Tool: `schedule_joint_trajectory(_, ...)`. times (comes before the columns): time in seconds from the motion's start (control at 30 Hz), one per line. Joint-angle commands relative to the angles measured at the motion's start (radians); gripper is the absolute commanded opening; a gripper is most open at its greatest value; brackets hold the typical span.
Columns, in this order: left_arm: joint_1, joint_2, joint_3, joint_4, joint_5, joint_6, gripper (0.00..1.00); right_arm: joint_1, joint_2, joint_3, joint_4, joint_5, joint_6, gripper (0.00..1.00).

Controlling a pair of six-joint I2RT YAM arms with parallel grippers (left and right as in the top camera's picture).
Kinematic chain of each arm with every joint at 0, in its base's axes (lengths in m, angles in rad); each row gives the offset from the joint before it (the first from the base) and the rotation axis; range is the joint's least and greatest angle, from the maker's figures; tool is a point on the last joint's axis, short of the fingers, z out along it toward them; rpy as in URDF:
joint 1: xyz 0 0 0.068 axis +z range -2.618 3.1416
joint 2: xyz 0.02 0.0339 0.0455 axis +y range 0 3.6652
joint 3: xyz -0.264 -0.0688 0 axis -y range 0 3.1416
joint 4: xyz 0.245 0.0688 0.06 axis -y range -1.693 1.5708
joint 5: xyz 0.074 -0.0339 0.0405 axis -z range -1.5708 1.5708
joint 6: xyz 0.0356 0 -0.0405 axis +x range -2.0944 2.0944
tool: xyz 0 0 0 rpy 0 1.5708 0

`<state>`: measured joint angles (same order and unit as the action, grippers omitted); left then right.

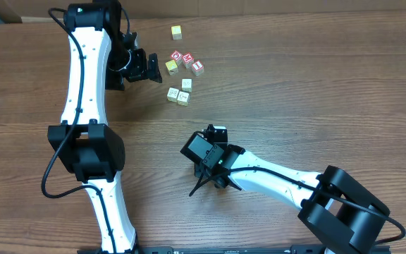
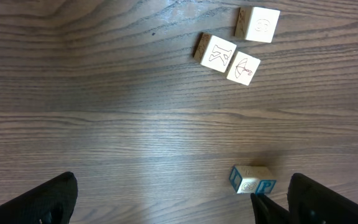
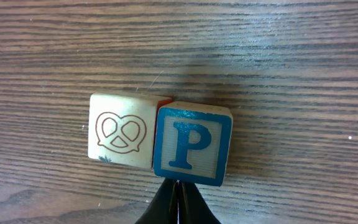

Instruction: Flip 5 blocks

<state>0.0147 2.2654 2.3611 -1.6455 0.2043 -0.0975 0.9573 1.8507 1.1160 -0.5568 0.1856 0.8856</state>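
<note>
Blocks (image 1: pixel 182 98) under inspection are small wooden cubes: rigid, light and smooth-faced, judged likely to skid or tumble on the table (image 1: pixel 294 85) if nudged off-centre. Two sit touching in the right wrist view, a pretzel-marked cube (image 3: pixel 120 130) beside a blue "P" cube (image 3: pixel 192 143). Right gripper (image 3: pixel 176 202) is fully closed and holds nothing; its tip is at the near edge of the "P" cube, but contact cannot be confirmed. Left gripper (image 2: pixel 182 186) stands wide open and empty, with a blue-lettered cube (image 2: pixel 253 179) far from it on the table, by the right gripper, and three cream cubes (image 2: pixel 217 53) farther ahead. Recommended hold: opposite flat faces, mid-height, jaws square to the cube. Corner grips are judged liable to slip.
</note>
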Motion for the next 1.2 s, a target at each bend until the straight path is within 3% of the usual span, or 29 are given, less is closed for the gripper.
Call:
schedule_joint_trajectory(0.0, 0.005, 0.007, 0.015, 0.001, -0.005, -0.007, 1.0, 0.002, 0.006, -0.005, 0.007, 0.024, -0.003, 0.05)
schedule_joint_trajectory(0.37, 0.005, 0.007, 0.015, 0.001, -0.005, -0.007, 1.0, 0.001, -0.008, 0.032, -0.02, -0.094, -0.004, 0.04)
schedule_joint_trajectory(0.53, 0.005, 0.007, 0.015, 0.002, -0.005, -0.007, 1.0, -0.014, -0.064, 0.156, -0.111, -0.146, -0.131, 0.06)
schedule_joint_trajectory(0.7, 0.005, 0.007, 0.015, 0.001, -0.005, -0.007, 1.0, -0.087, -0.098, 0.307, -0.24, -0.143, -0.229, 0.26)
schedule_joint_trajectory(0.87, 0.005, 0.007, 0.015, 0.001, -0.005, -0.007, 1.0, -0.251, -0.1, 0.408, -0.348, -0.135, -0.322, 0.43)
schedule_joint_trajectory(0.93, 0.005, 0.007, 0.015, 0.001, -0.005, -0.007, 1.0, -0.328, -0.1, 0.417, -0.366, -0.135, -0.357, 0.59)
schedule_joint_trajectory(1.17, 0.005, 0.007, 0.015, 0.001, -0.005, -0.007, 1.0, -0.644, -0.099, 0.417, -0.401, -0.135, -0.449, 1.0)
